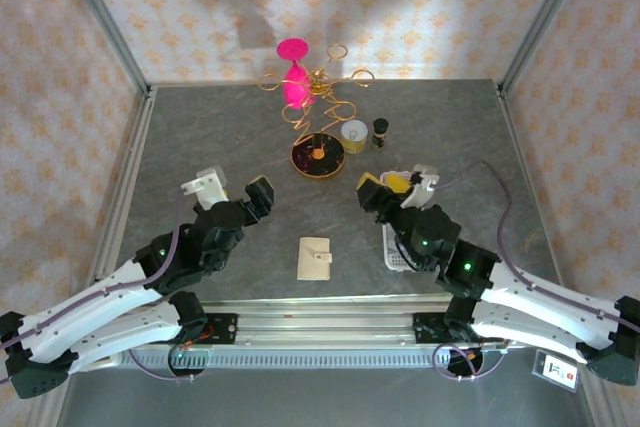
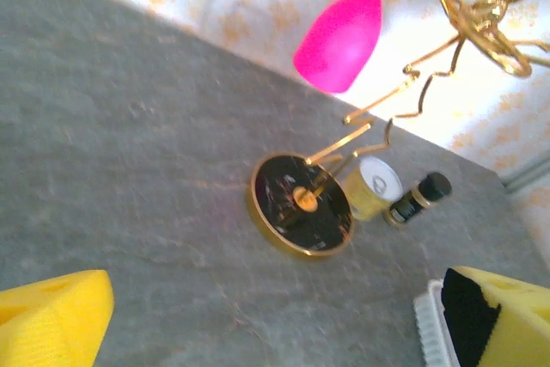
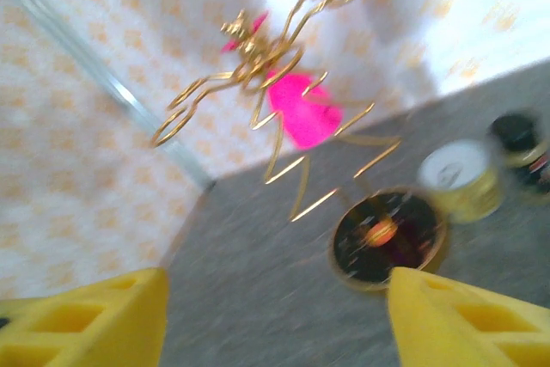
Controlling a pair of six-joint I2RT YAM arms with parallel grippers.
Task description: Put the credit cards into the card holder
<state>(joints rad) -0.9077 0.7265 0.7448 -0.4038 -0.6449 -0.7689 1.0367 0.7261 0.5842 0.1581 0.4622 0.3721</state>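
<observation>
The card holder (image 1: pixel 315 258) lies flat near the table's (image 1: pixel 180 137) front edge, between the two arms and touched by neither. The left gripper (image 1: pixel 233 192) hangs at its 10 o'clock and the right gripper (image 1: pixel 397 185) at its 2 o'clock, forearms angled inward, jaws spread with nothing between the yellow pads (image 3: pixel 468 320). At 12 o'clock is a gold wire stand (image 1: pixel 318 152) with a pink glass (image 1: pixel 293 72), with a tin (image 1: pixel 353 133) and bottle (image 1: pixel 380 131) at the stand's 3 o'clock; a white tray (image 1: pixel 392 252) lies partly under the right arm.

Gold wire stand (image 1: pixel 318 157), pink glass (image 1: pixel 295 90), small tin (image 1: pixel 354 133), dark bottle (image 1: pixel 380 131)
</observation>
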